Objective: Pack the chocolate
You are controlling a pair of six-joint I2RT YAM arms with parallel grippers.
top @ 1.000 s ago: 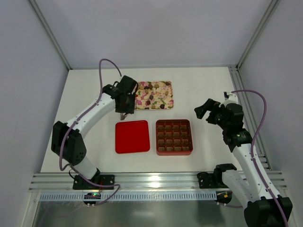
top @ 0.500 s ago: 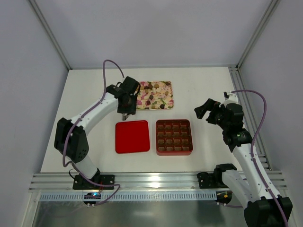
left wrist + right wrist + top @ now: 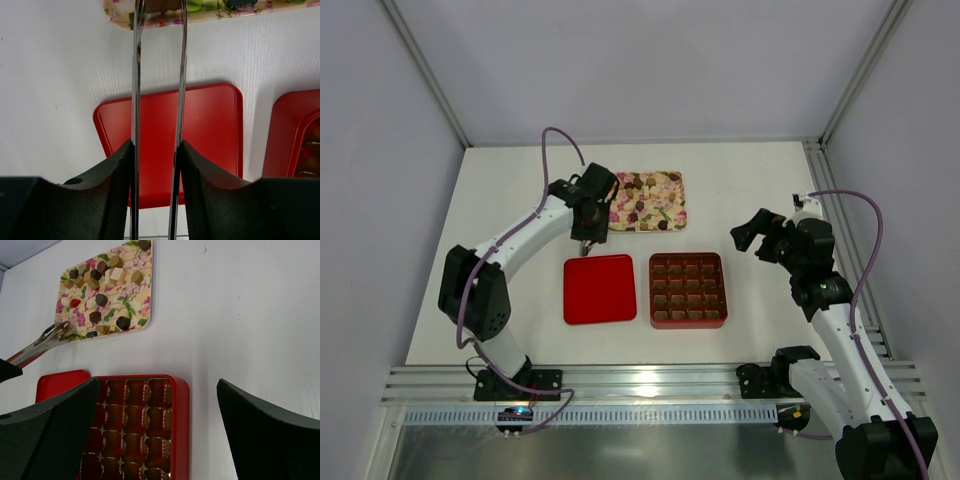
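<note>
Several small chocolate pieces (image 3: 638, 207), dark, brown and pale, lie on the pink-and-cream flowered tray (image 3: 681, 200); they also show in the right wrist view (image 3: 101, 300). My left gripper (image 3: 588, 212) is shut on metal tongs (image 3: 136, 75). The tong tips reach the tray's near left corner, with a brown piece (image 3: 160, 5) between them. The red box (image 3: 653, 290) with its brown gridded insert lies in front of the tray. I see no pieces in its cells. My right gripper (image 3: 760, 232) is open and empty, held right of the box.
The flat red lid (image 3: 599, 289) lies left of the box, below the tongs (image 3: 45, 340). A metal rail runs along the table's near edge (image 3: 650, 380), and frame posts stand at the back corners.
My left arm has shifted slightly right, bringing the tongs closer to the tray's corner. The right arm has not moved.
</note>
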